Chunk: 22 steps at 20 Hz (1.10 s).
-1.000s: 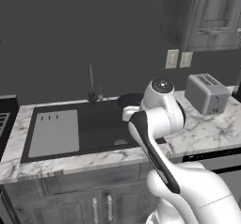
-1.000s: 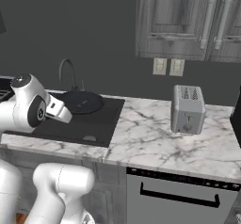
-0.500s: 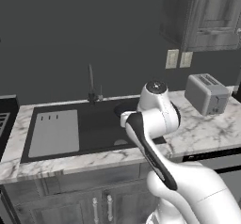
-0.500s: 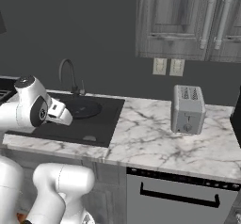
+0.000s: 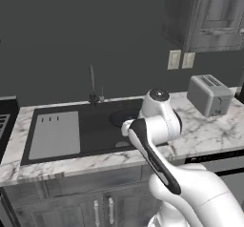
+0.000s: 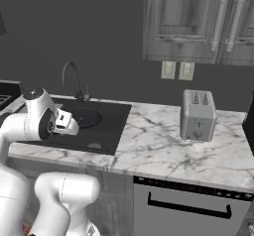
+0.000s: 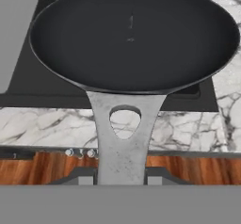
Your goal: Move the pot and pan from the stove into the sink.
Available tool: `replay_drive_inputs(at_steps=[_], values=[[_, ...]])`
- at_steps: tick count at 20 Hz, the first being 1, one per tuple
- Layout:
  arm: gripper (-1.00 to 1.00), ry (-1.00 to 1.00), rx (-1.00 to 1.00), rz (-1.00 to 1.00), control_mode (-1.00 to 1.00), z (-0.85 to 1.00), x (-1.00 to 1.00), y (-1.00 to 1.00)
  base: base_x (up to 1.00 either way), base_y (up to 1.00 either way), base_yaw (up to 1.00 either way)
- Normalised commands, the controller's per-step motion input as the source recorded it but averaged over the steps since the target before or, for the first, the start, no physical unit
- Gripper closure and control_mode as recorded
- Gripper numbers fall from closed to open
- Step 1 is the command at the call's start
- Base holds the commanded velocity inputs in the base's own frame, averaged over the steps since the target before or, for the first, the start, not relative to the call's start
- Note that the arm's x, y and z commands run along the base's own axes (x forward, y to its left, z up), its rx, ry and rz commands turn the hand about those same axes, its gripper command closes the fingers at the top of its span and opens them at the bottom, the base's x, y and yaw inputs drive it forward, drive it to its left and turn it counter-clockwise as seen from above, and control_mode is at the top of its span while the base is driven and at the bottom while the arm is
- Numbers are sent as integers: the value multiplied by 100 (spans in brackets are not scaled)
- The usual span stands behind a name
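Counter: white-and-grey marbled counter (image 6: 163, 146) runs along a dark back wall, with grey wood cabinets (image 6: 198, 22) above and grey cabinet doors (image 5: 95, 197) below.
Floor: a strip of reddish wood floor (image 7: 42, 166) shows under the counter edge in the hand view.
Sink: the sink (image 5: 95, 130) is a dark rectangular basin set into the counter, with a flat grey drainboard panel (image 5: 55, 135) at its left end and a thin dark faucet (image 5: 93, 85) at the back rim.
Stove: the edge of the stove (image 5: 4, 121) sits just left of the sink in the left base view.
Pan: the pan (image 7: 134, 35) is shallow, round and dark grey, with a flat light metal handle (image 7: 123, 143) pierced by an oval hole; it hangs level over the right part of the basin.
Gripper: the gripper (image 7: 122, 177) is pinched on the end of the pan's handle, a finger on each side.
Arm: the white arm (image 5: 155, 126) reaches over the front edge of the counter and hides part of the basin's right side in the left base view.
Nearby: a silver toaster (image 6: 197, 115) stands on the counter well right of the sink; two wall outlets (image 6: 177, 70) sit above it; a dishwasher front with a dark handle (image 6: 188, 205) is below.
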Motion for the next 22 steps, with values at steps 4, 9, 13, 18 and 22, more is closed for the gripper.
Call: replay_drive_inputs(at_steps=[4,9,13,18,22], values=[[100,2,0,10,-100,-17,30,7,0,0,0],[100,4,0,8,-100,-20,39,10,0,0,0],[100,4,0,6,-100,-24,42,9,0,0,0],[100,5,0,6,-100,-27,36,5,0,0,0],[100,5,0,5,-100,-24,40,1,0,0,0]])
